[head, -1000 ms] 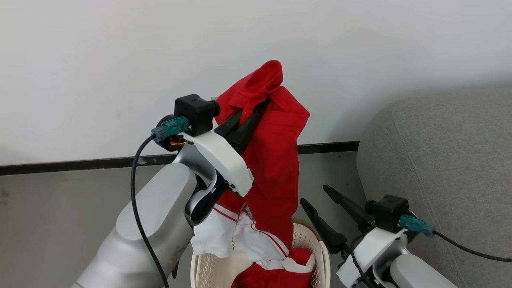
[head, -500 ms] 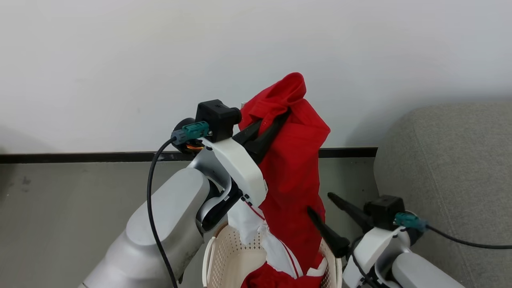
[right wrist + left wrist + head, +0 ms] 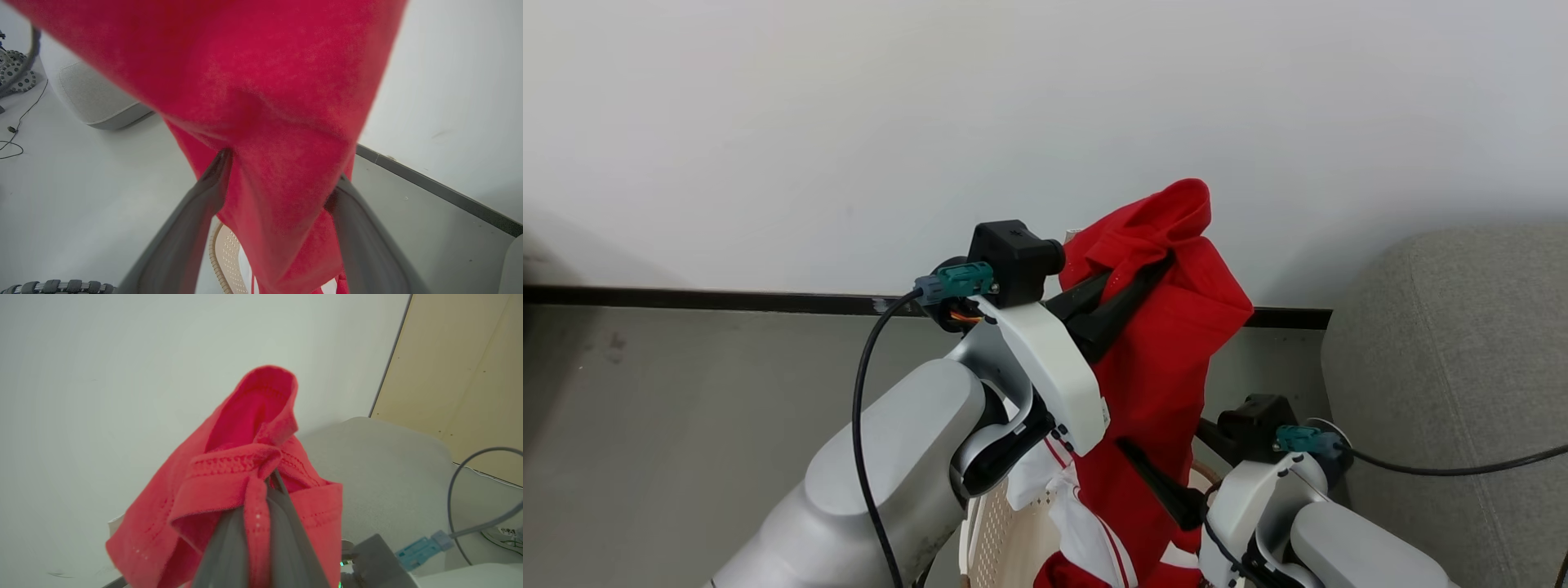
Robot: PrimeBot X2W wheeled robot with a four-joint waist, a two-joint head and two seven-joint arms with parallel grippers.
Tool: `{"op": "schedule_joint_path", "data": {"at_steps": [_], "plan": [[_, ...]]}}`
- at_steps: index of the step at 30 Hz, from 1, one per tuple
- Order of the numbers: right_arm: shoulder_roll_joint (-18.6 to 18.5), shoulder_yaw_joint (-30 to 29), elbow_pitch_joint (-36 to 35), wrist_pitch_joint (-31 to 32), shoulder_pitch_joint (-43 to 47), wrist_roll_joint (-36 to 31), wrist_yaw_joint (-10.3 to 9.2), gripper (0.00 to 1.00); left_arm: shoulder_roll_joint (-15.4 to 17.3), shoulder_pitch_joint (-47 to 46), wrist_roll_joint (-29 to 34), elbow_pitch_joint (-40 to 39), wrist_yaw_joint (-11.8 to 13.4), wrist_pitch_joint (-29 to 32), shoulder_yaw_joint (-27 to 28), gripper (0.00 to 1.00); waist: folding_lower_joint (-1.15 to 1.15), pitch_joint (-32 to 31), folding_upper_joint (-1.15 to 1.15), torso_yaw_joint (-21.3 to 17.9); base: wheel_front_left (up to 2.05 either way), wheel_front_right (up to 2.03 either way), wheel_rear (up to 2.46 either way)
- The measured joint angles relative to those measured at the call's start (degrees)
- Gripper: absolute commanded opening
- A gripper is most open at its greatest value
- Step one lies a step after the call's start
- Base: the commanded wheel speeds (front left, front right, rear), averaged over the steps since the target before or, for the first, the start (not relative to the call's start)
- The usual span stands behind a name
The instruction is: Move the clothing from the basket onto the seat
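Observation:
My left gripper (image 3: pixel 1164 265) is shut on a bunched fold of the red clothing (image 3: pixel 1168 359) and holds it high in front of the wall. The garment hangs down into the cream perforated basket (image 3: pixel 992 531), where white-trimmed fabric (image 3: pixel 1086 523) trails. In the left wrist view the fingers (image 3: pixel 261 522) pinch the red clothing (image 3: pixel 245 465). My right gripper (image 3: pixel 1164 437) is open low beside the basket. Its two fingers straddle the hanging cloth (image 3: pixel 265 81), gripper (image 3: pixel 282 167) unclosed. The grey-green seat (image 3: pixel 1445 367) stands to the right.
A white wall and a dark baseboard (image 3: pixel 686 298) run behind, with grey floor below. The basket rim (image 3: pixel 222 249) sits under the right gripper. A grey cushion (image 3: pixel 94 98) and thin cables (image 3: pixel 16 134) lie on the floor. A beige panel (image 3: pixel 461 375) stands beyond the sofa.
The camera has shifted. The left gripper has carried the garment a little toward the sofa. The hanging cloth now lies between the right gripper's open fingers, which stood beside it before.

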Motion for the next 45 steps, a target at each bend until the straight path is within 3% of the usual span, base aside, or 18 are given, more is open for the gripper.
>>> {"op": "schedule_joint_path", "data": {"at_steps": [9, 10, 11, 21, 29, 45], "plan": [[1.67, 4.37, 4.19, 0.0, -4.14, 1.56, 0.0, 0.98, 0.05, -0.05, -2.61, -2.3, 0.78, 0.79, -3.42, 0.0, 0.0, 0.2, 0.0, 2.02, 0.0, 0.0, 0.0], [1.74, 4.57, 4.67, 0.0, -4.4, 1.98, 0.0, 0.07, 0.05, -0.05, -2.85, -2.42, 1.01, 0.86, -3.63, 0.0, 0.0, 0.21, 0.0, 2.18, 0.0, 0.0, 0.0], [1.74, 4.58, 5.01, 0.0, -4.5, 2.32, 0.0, 0.0, 0.08, -0.05, -2.91, -2.47, 1.02, 0.87, -3.75, 0.0, 0.0, 0.23, 0.0, 2.33, 0.0, 0.0, 0.0], [1.26, 0.44, 5.54, 0.01, -4.69, 3.22, 0.0, 0.0, 0.05, -0.04, -2.89, -1.53, 3.33, 0.36, -2.65, 0.0, 0.0, 0.26, 0.0, 2.81, 0.0, 0.0, 0.0], [-0.32, -7.84, 2.81, 0.04, -4.36, 4.27, -0.01, 0.0, 0.93, 0.11, -3.05, -0.32, 4.87, -0.63, -0.09, 0.0, 0.0, 0.17, 0.0, 2.02, 0.0, 0.0, 0.0], [-1.92, -18.17, -3.49, 0.05, -0.46, 2.4, -0.01, 0.0, 3.68, 5.92, -4.39, 0.38, 5.04, -0.63, -0.75, 0.0, 0.0, 0.34, 0.0, -0.1, 0.0, 0.0, 0.0]]}}
